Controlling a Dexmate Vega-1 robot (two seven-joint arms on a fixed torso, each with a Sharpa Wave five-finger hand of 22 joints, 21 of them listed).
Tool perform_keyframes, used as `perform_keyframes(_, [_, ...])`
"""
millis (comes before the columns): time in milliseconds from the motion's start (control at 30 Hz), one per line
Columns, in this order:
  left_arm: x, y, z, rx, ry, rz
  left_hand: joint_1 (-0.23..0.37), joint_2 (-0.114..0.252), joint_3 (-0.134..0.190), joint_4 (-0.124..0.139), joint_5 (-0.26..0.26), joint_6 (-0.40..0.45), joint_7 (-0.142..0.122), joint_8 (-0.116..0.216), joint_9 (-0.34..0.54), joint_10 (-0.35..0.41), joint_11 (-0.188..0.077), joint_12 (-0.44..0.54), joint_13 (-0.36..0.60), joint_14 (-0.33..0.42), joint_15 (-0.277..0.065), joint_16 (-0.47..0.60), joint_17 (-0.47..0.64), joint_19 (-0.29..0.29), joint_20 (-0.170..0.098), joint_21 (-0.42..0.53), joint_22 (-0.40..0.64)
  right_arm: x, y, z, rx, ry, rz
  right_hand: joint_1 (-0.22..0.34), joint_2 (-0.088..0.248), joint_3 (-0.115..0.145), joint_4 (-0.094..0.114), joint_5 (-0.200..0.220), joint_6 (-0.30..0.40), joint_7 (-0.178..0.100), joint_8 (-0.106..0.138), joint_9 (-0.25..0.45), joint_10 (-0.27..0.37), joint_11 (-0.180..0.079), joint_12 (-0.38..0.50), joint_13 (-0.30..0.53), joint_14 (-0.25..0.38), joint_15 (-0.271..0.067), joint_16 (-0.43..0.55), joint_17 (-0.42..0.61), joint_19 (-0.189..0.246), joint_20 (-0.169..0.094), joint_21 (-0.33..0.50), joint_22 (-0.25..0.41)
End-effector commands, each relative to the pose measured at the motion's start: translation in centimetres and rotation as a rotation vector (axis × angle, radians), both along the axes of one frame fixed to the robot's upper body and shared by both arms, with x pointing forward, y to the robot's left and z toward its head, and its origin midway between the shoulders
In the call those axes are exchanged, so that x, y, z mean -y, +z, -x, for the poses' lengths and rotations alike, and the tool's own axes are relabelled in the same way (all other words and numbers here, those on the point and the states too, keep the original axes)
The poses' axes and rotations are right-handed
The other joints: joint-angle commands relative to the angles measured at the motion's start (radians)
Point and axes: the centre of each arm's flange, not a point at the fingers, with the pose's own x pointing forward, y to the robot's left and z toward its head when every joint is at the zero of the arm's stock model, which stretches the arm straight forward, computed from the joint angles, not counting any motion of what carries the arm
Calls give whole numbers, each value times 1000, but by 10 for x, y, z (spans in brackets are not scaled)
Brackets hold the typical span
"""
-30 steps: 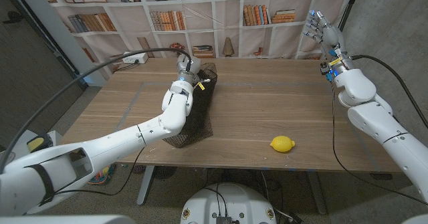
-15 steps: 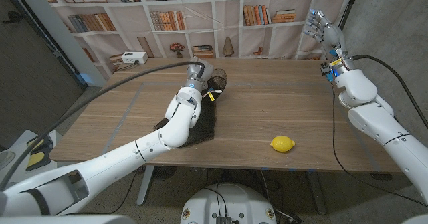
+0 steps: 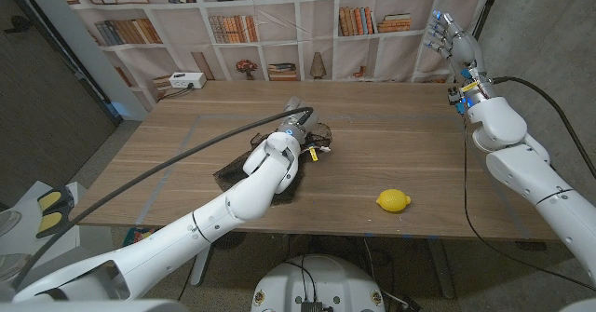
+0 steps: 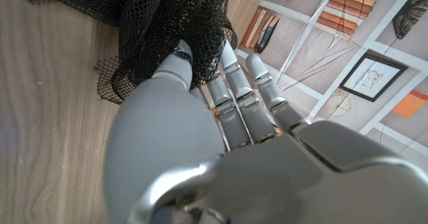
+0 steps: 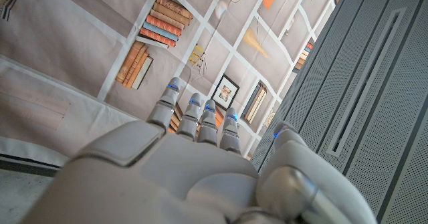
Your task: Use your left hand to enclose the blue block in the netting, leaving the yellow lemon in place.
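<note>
Netting [image 3: 244,168], gripped at its bunched edge by the left hand [image 3: 300,131] near tabletop [image 3: 391,126] centre, may slip or uncover the unseen blue block if pulled; lemon [image 3: 393,200] lies at four o'clock, right hand [image 3: 449,40] raised, fingers apart.
</note>
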Motion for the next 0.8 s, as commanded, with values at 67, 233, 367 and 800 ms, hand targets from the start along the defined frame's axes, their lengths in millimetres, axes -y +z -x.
perform_keyframes(67, [21,-15,4,-83,253,-23,-4,6,-10,1,-5,-1,10,-9,4,109,-95,2,6,31,-97,-4,2,46,-17,33,1,1,0,4,7,-9,-3,-4,3,9,0,1,7,1,2,4,7,-2,1,3,13,-1,2,5,10,-4,2,2])
perform_keyframes(233, [19,-13,2,-90,388,31,-19,28,-20,5,-1,-12,32,-30,14,93,-97,11,45,106,-96,-45,-54,130,-41,117,8,0,0,4,9,-8,-5,-3,3,10,0,1,7,0,2,4,7,-2,2,3,13,-1,2,5,10,-4,2,2])
perform_keyframes(367, [17,-9,1,-100,469,86,-31,46,-20,7,0,-34,35,-48,20,64,-100,5,73,170,-95,-71,-100,197,-65,182,7,-2,2,2,8,-5,-1,-3,4,10,0,1,7,0,2,4,8,-3,2,3,13,0,2,5,11,-4,3,2])
perform_keyframes(800, [10,1,3,-206,490,213,-127,91,-21,37,-7,-54,99,-88,34,77,-99,-44,74,432,-87,-22,-177,412,-135,369,-20,-6,6,-1,12,-5,1,-3,5,12,0,0,5,0,2,3,6,-1,1,3,14,-2,2,5,11,-5,3,2])
